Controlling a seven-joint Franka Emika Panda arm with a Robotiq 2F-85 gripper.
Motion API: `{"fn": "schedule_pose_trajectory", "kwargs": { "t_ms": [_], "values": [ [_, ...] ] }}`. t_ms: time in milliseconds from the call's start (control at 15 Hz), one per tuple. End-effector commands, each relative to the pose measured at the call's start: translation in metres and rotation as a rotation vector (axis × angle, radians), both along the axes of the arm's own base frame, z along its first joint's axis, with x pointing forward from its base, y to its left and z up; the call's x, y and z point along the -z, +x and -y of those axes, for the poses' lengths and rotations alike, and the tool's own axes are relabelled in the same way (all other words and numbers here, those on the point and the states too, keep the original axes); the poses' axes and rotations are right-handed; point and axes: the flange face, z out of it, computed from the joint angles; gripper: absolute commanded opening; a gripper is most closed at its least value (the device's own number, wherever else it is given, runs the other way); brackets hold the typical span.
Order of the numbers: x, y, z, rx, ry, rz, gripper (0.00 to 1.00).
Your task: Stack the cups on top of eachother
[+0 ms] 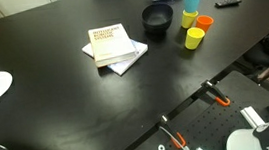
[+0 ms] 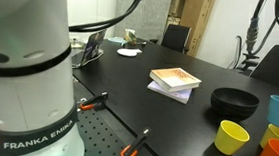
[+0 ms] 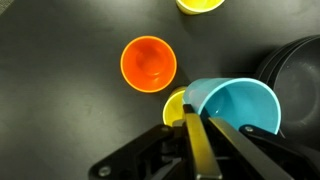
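Holding the teal cup [image 3: 238,108] by its rim: gripper [image 3: 205,128] is clamped on the near wall and the cup is tilted. It hangs over a yellow cup [image 3: 177,102], which peeks out beneath; can't tell if they touch. Orange cup [image 3: 149,63] just beside, yellow cup [image 3: 200,4] at the frame edge. Black bowl [image 3: 296,68] on the opposite side. In an exterior view, books [image 1: 114,47] lie apart from the cups.
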Motion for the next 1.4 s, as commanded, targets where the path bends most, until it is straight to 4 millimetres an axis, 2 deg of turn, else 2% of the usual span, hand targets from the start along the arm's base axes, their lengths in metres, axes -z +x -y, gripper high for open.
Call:
{"fn": "schedule_pose_trajectory", "kwargs": {
  "t_ms": [0, 467, 667, 733, 800, 867, 933, 1200, 1333],
  "values": [
    [0.003, 0.012, 0.018, 0.032, -0.04, 0.006, 0.07],
    [0.03, 0.02, 0.03, 0.036, -0.035, -0.008, 0.07],
    [0.032, 0.023, 0.032, 0.026, -0.042, 0.0, 0.07],
    [0.032, 0.024, 0.033, 0.028, -0.042, 0.001, 0.16],
    [0.032, 0.024, 0.033, 0.032, -0.044, 0.001, 0.32],
    [0.03, 0.024, 0.033, 0.035, -0.048, 0.002, 0.32],
    [0.028, 0.024, 0.034, 0.035, -0.054, 0.003, 0.39],
    [0.018, 0.025, 0.034, 0.057, -0.068, 0.0, 0.68],
    [0.009, 0.02, 0.025, 0.039, -0.058, -0.003, 0.83]
  ]
}}
